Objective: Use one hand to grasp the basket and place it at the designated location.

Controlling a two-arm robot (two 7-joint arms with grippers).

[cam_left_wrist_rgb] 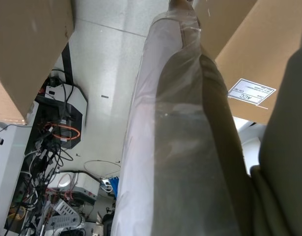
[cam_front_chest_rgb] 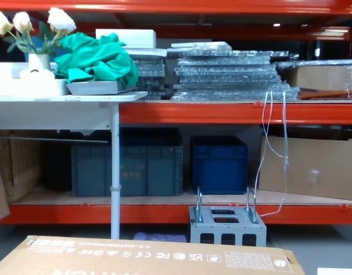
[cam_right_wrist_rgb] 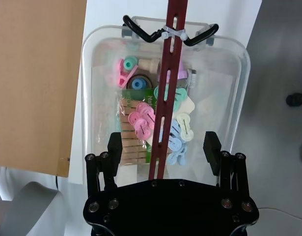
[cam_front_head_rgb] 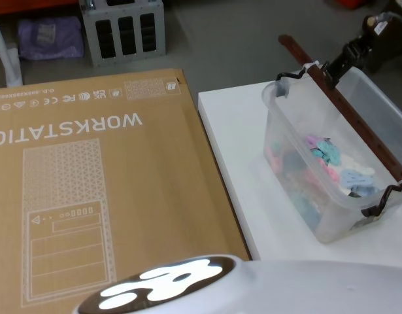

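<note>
1. White worktop (cam_front_head_rgb: 233,163) carries the large translucent clear plastic basket (cam_front_head_rgb: 292,163) near its right side, beside a big brown cardboard box printed WORKSTATION (cam_front_head_rgb: 96,196) that lies flat to the left.
2. Pastel clothes pegs (cam_right_wrist_rgb: 155,123) and other small items lie on the bottom of the basket.
3. Its long dark reddish-brown bar handle (cam_right_wrist_rgb: 165,98) runs lengthways over the basket, tied at each end to black wire hooks.
4. Seen from the right wrist, the right slim black claw (cam_right_wrist_rgb: 163,147) hangs above the handle with its jaws spread, one to each side of the bar, not yet touching it.
5. I judge the bar already lies between the jaws, so closing on it is the next step.
6. Red shelving with blue crates (cam_front_chest_rgb: 164,160) stands behind.
</note>
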